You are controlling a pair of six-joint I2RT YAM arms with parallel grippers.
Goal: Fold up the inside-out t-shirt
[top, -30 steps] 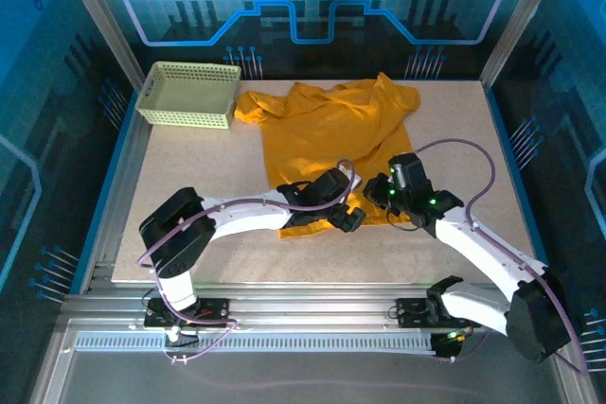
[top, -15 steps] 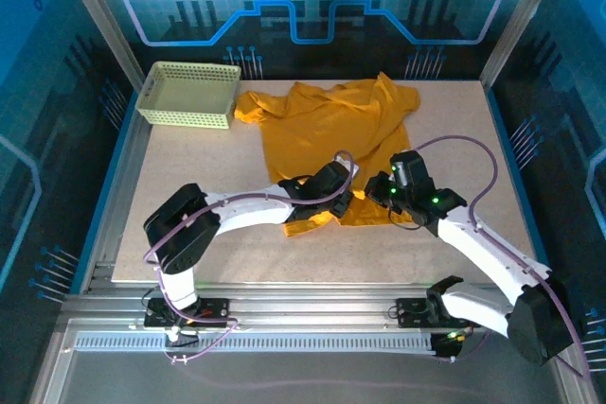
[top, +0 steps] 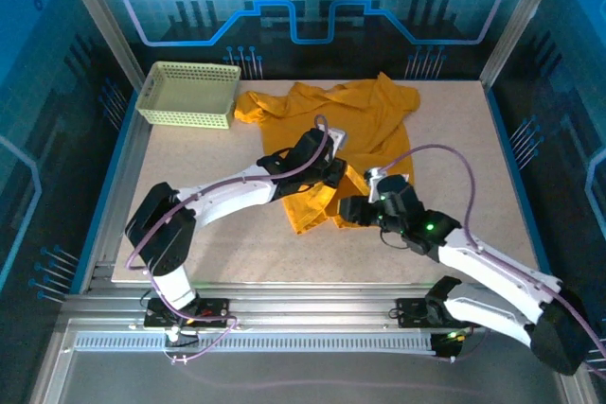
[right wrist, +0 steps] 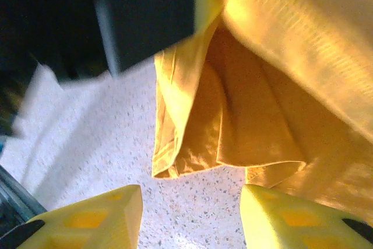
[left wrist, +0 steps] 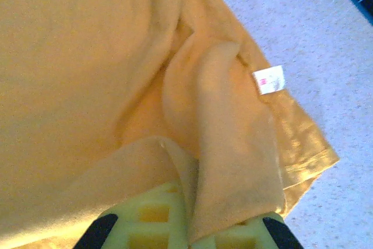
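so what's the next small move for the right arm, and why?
Probably ease the right end effector forward and close on the hem corner just ahead. Its jaws stand open with nothing between them, while the left end effector is shut on the t-shirt hem.

Basket (top: pixel 189 94) blocks upper-left corner; t-shirt (top: pixel 331 125), L arm (top: pixel 237 194) & R arm (top: pixel 483 260) crowd centre. Bare table (top: pixel 483 130) at right edge & lower left: free.

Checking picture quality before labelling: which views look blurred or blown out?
Right wrist: the dark shape upper left is smeared, and the t-shirt glares bright. Left wrist: evenly lit, its white tag clear. Top external: sharp, blue-tinted walls.
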